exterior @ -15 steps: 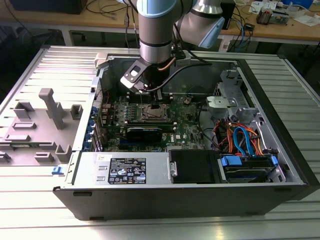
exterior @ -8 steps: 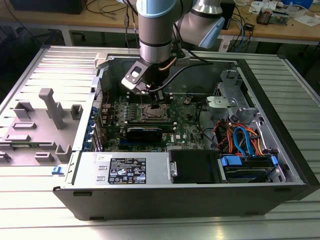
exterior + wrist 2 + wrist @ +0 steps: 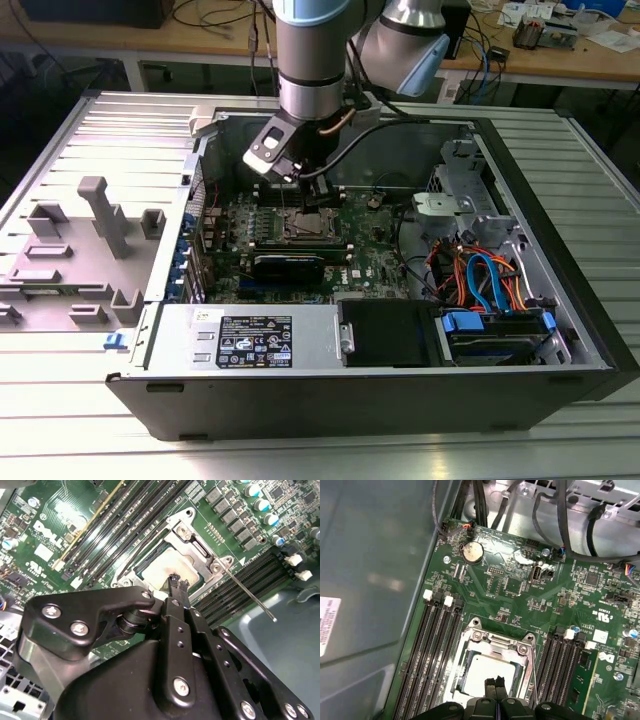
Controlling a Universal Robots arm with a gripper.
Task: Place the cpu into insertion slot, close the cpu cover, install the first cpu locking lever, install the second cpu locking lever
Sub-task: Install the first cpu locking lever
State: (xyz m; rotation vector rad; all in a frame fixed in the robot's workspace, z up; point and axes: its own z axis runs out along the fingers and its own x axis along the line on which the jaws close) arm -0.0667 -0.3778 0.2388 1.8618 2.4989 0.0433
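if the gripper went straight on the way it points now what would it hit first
Most likely the cpu, whose silver top shows through the window of the cover. In both wrist views the gripper, jaws shut, points at it. How far above it the tips sit is unclear.

cpu point(image 3: 480, 672): flat square chip with a pale silver top, seated level in the slot, directly under the gripper point(image 3: 495, 682) tips.
slot point(image 3: 145, 572): dark square socket in the green board, beneath the gripper, filled by the cpu, with only a thin dark border showing.
cover point(image 3: 495, 641): silver frame with a large window, lying flat around the cpu, its hinge bar just beyond the gripper tips.
lever point(image 3: 250, 596): thin straight silver rod, angled out from a cover corner, its end free to one side of the gripper.
other lever point(image 3: 131, 555): thin wire along the cover's opposite edge; whether it is latched cannot be told.
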